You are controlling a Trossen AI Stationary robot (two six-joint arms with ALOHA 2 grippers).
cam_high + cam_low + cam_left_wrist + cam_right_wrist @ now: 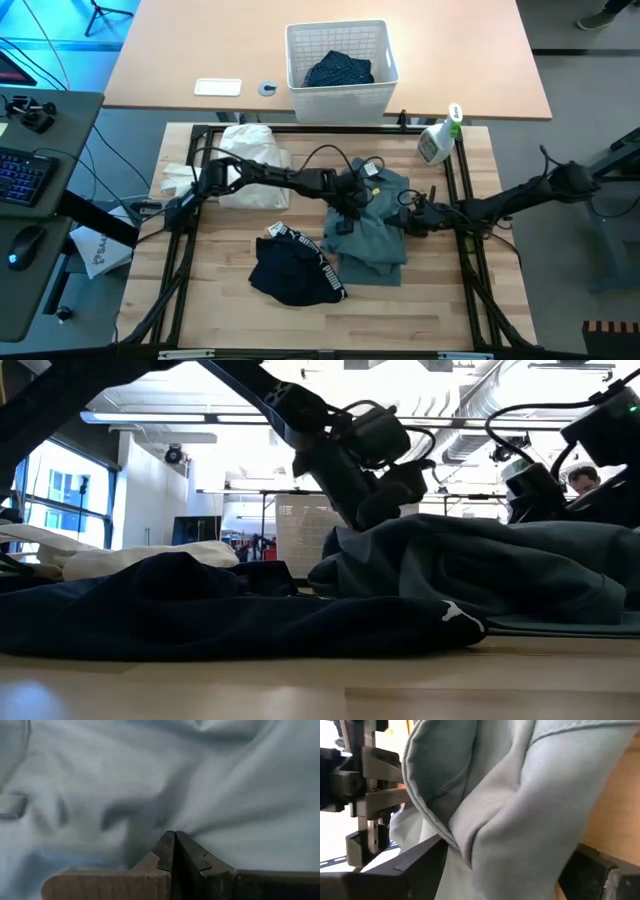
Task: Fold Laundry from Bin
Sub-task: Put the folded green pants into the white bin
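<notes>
The left gripper (175, 851) has its fingers pressed together on the grey-green top (372, 225) at mid-tabletop; whether they pinch cloth I cannot tell. The right gripper (413, 218) stands with fingers wide around the top's right edge. The top is half folded. The black Puma piece (295, 268) lies crumpled, the white cloth (248, 160) bunched, and navy trousers (338, 72) remain in the bin (296, 42).

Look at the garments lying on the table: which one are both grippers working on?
The grey-green top in the middle. The left gripper and right gripper meet at it, while the black Puma piece and white cloth lie untouched.
</notes>
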